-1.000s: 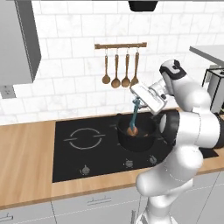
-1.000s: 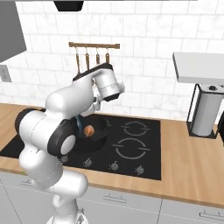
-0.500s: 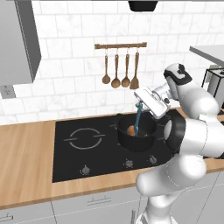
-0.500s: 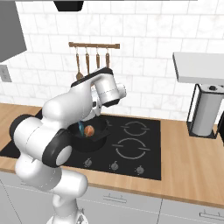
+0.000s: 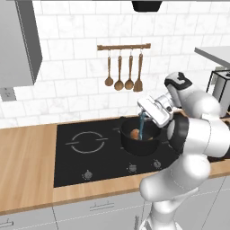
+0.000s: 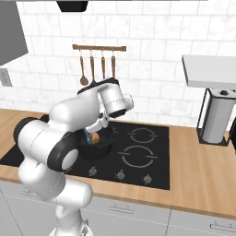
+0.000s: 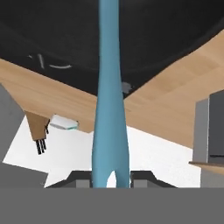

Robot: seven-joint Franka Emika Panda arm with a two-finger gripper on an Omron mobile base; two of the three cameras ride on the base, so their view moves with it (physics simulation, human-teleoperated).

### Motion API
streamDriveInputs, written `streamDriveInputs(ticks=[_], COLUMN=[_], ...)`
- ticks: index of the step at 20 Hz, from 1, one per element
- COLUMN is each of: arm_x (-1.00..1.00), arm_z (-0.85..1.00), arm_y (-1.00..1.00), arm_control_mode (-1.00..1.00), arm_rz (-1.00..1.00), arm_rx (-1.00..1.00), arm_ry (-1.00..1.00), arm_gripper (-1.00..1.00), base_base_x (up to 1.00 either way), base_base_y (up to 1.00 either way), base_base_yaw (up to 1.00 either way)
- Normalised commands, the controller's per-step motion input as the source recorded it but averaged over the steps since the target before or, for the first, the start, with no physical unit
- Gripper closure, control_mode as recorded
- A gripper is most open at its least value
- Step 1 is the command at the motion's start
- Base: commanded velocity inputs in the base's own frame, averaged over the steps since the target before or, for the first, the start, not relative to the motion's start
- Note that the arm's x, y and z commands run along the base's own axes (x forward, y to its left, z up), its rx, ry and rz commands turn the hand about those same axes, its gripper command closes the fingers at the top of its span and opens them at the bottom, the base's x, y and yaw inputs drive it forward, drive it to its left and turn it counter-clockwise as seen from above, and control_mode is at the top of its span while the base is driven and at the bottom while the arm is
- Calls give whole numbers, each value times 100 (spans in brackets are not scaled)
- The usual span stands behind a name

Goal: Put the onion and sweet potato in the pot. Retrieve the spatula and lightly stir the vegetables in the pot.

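The dark pot (image 5: 134,146) stands on the black hob's right part in the left base view, and my arm partly hides the pot (image 6: 102,148) in the right base view. A reddish-brown lump, the sweet potato (image 5: 134,133) (image 6: 95,138), lies inside; the onion is hidden. My gripper (image 5: 144,114) (image 7: 110,180) hangs over the pot, shut on the handle of the teal spatula (image 5: 142,126) (image 7: 109,109). The spatula's head reaches down among the pot's contents. In the hand view the fingertips (image 7: 81,178) press the handle from both sides.
A rail of brown wooden spoons and a turner (image 5: 124,67) hangs on the tiled wall behind the hob. Two free burners (image 6: 138,156) lie to the pot's right. A paper-towel holder (image 6: 215,117) stands under a shelf (image 6: 207,69) on the right counter.
The hand has swept the spatula a little to the right inside the pot, and the elbow has sunk slightly lower. The grip has stayed shut.
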Motion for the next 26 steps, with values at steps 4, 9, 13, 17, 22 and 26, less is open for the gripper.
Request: streamDriveInputs(ticks=[4,9,13,17,22,26], arm_x=[23,6,-24,-24,-43,-12], arm_z=[1,5,-27,-56,-12,48], arm_y=[0,0,0,0,0,4], arm_control_mode=[-100,-100,-100,-100,-100,-100], arm_rz=[0,0,0,0,-2,-5], arm_rx=[-19,-13,0,3,22,38], arm_ry=[-25,-29,-3,11,24,21], arm_gripper=[100,100,100,100,100,100], base_base_x=[0,0,0,0,0,0], base_base_y=[0,0,0,0,0,0], base_base_yaw=[0,0,0,0,0,0])
